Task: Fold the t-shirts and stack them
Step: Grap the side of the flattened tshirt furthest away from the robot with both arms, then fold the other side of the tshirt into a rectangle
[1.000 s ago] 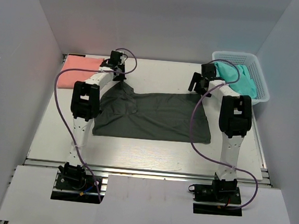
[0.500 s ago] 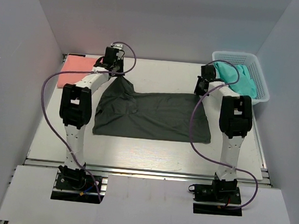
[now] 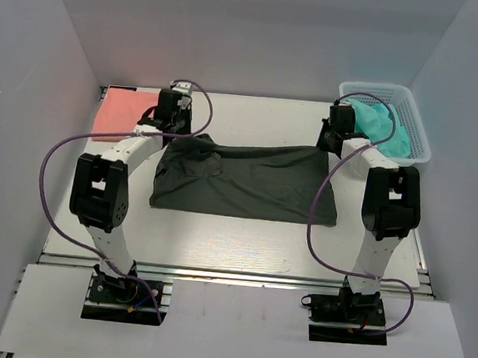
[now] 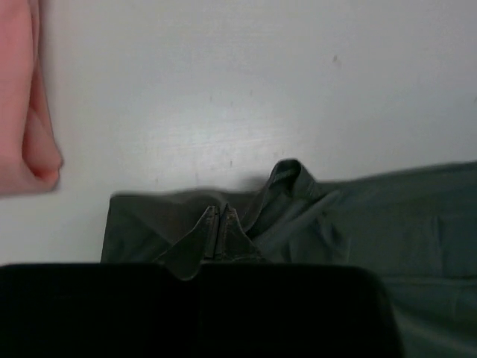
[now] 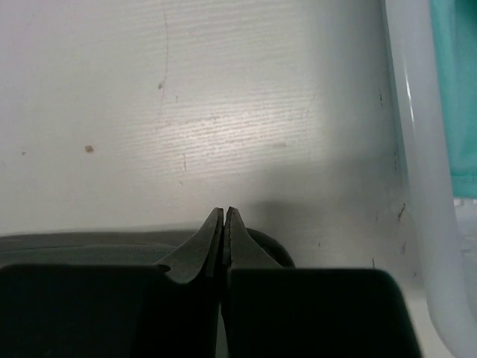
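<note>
At 10 o'clock on the bench [image 3: 242,238] lies the folded salmon pink t-shirt [image 3: 121,114]. Near it, the left jaws are pinched shut on the bunched far-left corner of the charcoal t-shirt [image 3: 255,180]. This shirt lies mid-bench and mostly flat, with its long axis running from 9 to 3 o'clock. The puckered collar end appears to point to 9 o'clock and the straight hem to 3. The right jaws are closed tip to tip at its far-right corner, apparently gripping the edge. At 2 o'clock the white lattice basket [image 3: 421,153] holds the teal t-shirts [image 3: 378,124].

Hazards:
- Each pinch holds only a thin edge, so a fast pull may release it.
- Unequal travel of the 2 arms would skew the fold.
- The right jaws work near the basket wall and could snag it.
</note>
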`<state>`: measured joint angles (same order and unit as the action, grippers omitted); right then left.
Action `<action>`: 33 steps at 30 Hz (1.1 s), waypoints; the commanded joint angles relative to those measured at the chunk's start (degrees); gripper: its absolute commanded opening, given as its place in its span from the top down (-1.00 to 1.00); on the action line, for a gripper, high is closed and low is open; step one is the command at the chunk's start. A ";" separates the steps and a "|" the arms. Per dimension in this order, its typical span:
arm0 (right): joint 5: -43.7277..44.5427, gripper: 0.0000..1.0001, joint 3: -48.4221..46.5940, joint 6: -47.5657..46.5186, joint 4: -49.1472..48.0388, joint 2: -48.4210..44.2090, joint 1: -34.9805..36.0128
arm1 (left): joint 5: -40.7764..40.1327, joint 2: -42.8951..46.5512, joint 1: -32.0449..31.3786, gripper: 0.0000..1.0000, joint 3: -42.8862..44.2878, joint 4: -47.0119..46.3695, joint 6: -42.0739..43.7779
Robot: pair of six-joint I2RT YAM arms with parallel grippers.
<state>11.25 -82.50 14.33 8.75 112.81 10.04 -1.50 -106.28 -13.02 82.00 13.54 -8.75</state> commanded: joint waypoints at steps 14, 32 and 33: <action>-0.26 1.00 15.87 -4.22 -7.52 -14.55 -0.02 | 4.13 30.86 -0.34 1.00 -39.35 -9.14 -10.05; 11.86 -0.73 30.81 8.96 3.64 -26.30 -0.29 | 4.67 38.95 -0.34 -0.81 -48.16 2.62 -15.59; 12.30 -0.81 31.17 8.96 3.64 -27.29 -0.29 | 3.97 39.83 -0.34 -0.94 -46.94 4.55 -15.07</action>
<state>17.89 -52.14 20.12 9.82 91.61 10.09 3.73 -71.00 -13.17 33.08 12.99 -23.42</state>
